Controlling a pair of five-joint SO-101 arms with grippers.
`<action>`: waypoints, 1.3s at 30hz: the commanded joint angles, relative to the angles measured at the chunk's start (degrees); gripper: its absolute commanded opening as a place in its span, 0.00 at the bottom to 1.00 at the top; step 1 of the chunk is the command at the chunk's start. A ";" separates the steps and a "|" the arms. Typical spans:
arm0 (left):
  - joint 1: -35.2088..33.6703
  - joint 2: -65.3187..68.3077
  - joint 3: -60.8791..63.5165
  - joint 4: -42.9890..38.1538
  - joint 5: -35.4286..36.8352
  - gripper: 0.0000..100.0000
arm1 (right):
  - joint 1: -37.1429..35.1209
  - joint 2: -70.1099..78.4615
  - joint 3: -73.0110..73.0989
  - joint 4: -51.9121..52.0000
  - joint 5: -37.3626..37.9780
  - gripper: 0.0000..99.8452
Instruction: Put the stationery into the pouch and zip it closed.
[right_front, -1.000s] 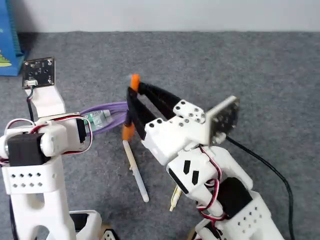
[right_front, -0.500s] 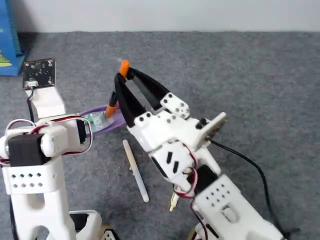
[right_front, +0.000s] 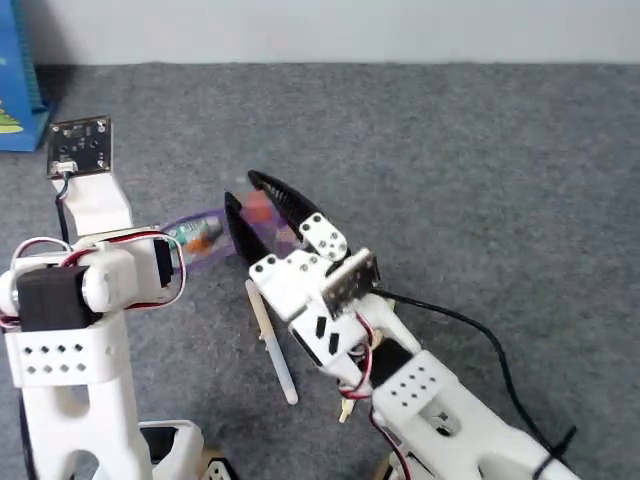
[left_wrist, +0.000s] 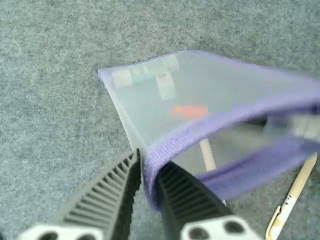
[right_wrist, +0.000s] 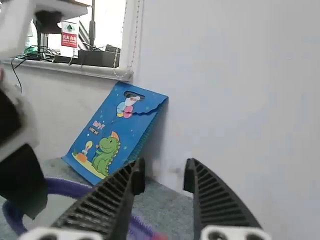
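Nearest, two pens lie on the surface (right_front: 480, 180): a white pen (right_front: 272, 345) and a cream pen (right_front: 347, 405). Beyond, fingers of the left gripper (left_wrist: 148, 185) pinch the one pouch (left_wrist: 200, 100) by its purple rim. Fingers of the right gripper (right_front: 240, 188) stand spread at its mouth, one blurred orange item (right_front: 258, 208) between them.

We look steeply down on the grey tabletop (right_front: 500, 150) from our high view. Our left wrist view peers along the left hand (left_wrist: 147, 162), very near the pouch (left_wrist: 200, 110), which the high view shares. Our right wrist view faces level past the right hand (right_wrist: 163, 167) toward the wall (right_wrist: 240, 75) and blue bag (right_wrist: 120, 130), also at the high view's corner.
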 joint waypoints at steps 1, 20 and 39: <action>0.00 -0.09 -0.22 0.97 0.26 0.01 | -0.40 -8.40 -1.41 8.13 1.14 0.16; -1.93 -0.18 -0.48 0.97 0.26 0.01 | 19.91 -26.68 -19.87 88.40 -28.57 0.14; -4.66 -0.18 -0.40 1.05 0.26 0.01 | 24.66 3.47 -6.86 79.34 -31.38 0.13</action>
